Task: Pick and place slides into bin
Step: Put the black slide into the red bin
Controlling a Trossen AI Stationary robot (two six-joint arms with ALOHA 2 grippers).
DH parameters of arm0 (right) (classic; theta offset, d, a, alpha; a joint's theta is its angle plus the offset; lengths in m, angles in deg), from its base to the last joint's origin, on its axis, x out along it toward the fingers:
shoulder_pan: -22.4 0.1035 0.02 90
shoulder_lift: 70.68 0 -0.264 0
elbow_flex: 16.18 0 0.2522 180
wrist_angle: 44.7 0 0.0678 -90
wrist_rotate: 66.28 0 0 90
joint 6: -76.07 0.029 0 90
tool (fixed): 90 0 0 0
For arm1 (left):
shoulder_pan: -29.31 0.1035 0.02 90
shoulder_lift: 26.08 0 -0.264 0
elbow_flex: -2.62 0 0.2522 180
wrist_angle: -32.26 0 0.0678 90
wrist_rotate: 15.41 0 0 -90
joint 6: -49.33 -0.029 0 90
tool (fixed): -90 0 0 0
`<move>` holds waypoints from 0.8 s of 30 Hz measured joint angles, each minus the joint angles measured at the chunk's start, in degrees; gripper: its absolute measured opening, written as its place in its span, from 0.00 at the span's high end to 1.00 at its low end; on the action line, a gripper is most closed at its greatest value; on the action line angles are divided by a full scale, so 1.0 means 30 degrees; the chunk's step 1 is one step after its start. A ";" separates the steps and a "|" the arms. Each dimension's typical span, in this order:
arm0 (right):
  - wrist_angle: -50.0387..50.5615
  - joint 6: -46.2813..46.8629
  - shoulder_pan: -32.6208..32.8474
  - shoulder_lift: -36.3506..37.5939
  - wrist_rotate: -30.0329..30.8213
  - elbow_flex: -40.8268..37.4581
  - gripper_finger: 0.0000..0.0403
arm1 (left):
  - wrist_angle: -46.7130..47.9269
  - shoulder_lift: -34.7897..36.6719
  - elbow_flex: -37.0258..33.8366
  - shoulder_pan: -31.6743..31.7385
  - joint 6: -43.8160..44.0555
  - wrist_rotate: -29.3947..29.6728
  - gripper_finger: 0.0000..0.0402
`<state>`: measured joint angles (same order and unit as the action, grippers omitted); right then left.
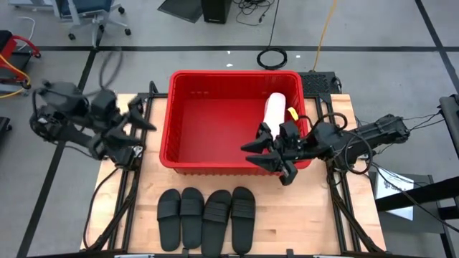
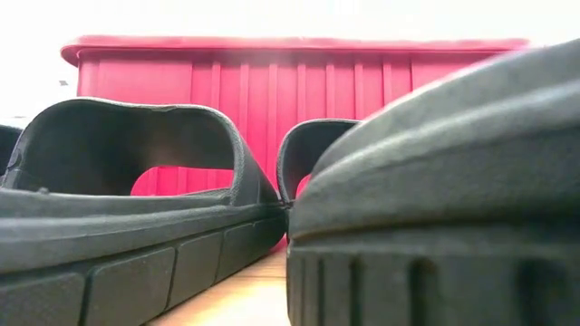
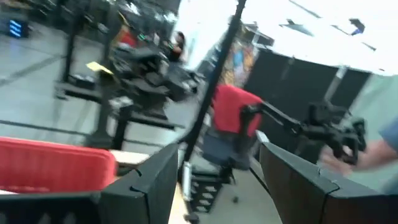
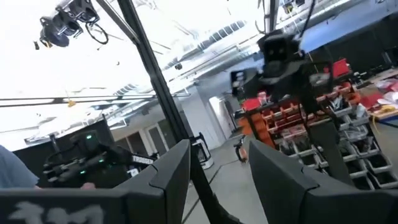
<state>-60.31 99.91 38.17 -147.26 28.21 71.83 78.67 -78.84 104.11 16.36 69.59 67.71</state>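
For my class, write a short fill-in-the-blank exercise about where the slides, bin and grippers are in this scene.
1. ____ black slides lie in a row on the table.
2. A pale pink slide lies inside the ____ bin.
3. The right gripper hangs over the bin's ____ corner.
4. The left gripper holds ____.

Missing words: four; red; front right; nothing

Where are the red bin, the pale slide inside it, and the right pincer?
red bin [image 1: 171, 122]: high view, on its left rim.
pale slide [image 1: 275, 109]: high view, mid-sole, by the bin's right wall.
right pincer [image 1: 267, 153]: high view, between its open fingertips, empty.
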 joint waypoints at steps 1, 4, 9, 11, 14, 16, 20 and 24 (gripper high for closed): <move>0.0015 -0.0030 -0.0019 0.0000 0.0000 -0.0003 0.61 | -0.0079 -0.0308 -0.0008 -0.0670 0.0003 0.0320 0.44; 0.0015 0.0351 -0.0024 0.0000 0.0011 0.0002 0.61 | -0.1060 -0.1285 -0.0008 -0.2455 -0.0018 0.1362 0.44; 0.0251 0.2253 0.0077 0.0007 -0.0007 0.0010 0.61 | -0.3092 -0.2915 -0.0037 -0.5002 -0.0626 0.3414 0.44; 0.0700 0.3366 0.0137 0.0007 0.0000 0.0017 0.61 | -0.3233 -0.3329 -0.0037 -0.5754 -0.0533 0.4751 0.44; 0.0944 0.4717 0.0144 0.0007 -0.0013 0.0017 0.61 | -0.3119 -0.3923 -0.0037 -0.6730 -0.0324 0.6566 0.44; 0.0903 0.5705 0.0144 0.0007 -0.0010 0.0017 0.61 | -0.3098 -0.4220 -0.0037 -0.7140 -0.0178 0.7161 0.44; 0.1375 0.6849 0.0144 -0.0159 -0.1335 0.0025 0.61 | -0.3135 -0.4607 -0.0037 -0.7674 0.0597 0.7932 0.44; 0.1842 0.6759 0.0779 -0.0658 -0.3133 0.0025 0.61 | -0.3258 -0.4970 -0.0037 -0.8131 0.0959 0.8685 0.44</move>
<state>-54.78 120.19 40.51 -149.23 18.81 71.91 68.89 -93.75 104.00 -8.03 72.47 93.77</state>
